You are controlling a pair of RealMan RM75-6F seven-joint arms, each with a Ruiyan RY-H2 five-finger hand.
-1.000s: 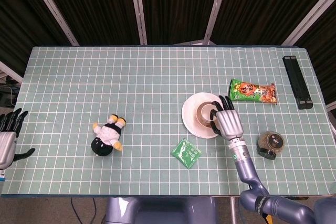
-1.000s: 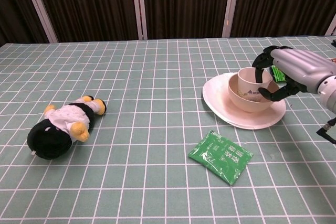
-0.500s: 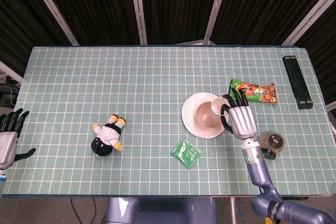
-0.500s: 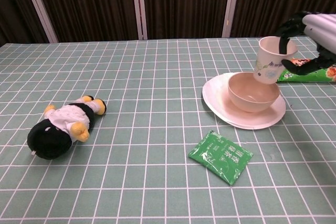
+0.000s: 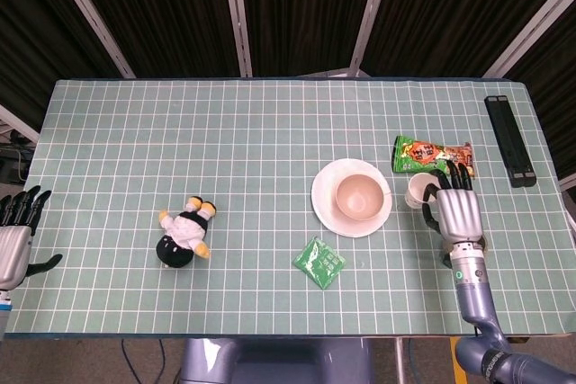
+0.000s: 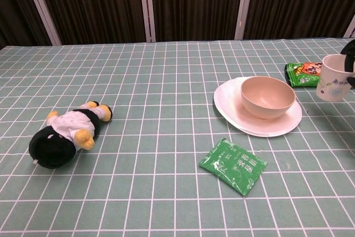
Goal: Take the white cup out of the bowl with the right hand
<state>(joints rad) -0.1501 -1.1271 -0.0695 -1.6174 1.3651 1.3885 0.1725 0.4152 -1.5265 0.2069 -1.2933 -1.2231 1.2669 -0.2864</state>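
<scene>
The white cup (image 5: 420, 191) (image 6: 333, 85) hangs upright in the air to the right of the bowl, gripped by my right hand (image 5: 455, 211). In the chest view only a dark fingertip of that hand shows at the right edge. The pink bowl (image 5: 359, 195) (image 6: 267, 95) sits empty on a white plate (image 5: 329, 209) (image 6: 230, 104). My left hand (image 5: 16, 236) is held in the air at the table's front left edge with its fingers apart, holding nothing.
A green snack bag (image 5: 432, 156) (image 6: 302, 73) lies just behind the cup. A green sachet (image 5: 319, 263) (image 6: 233, 165) lies in front of the plate. A plush penguin (image 5: 185, 231) (image 6: 64, 134) lies at the left. A black bar (image 5: 509, 139) sits at the far right.
My right hand lifted the white cup out of the bowl and carried it to the right, past the plate's edge. The bowl is now empty. The left hand has not moved.
</scene>
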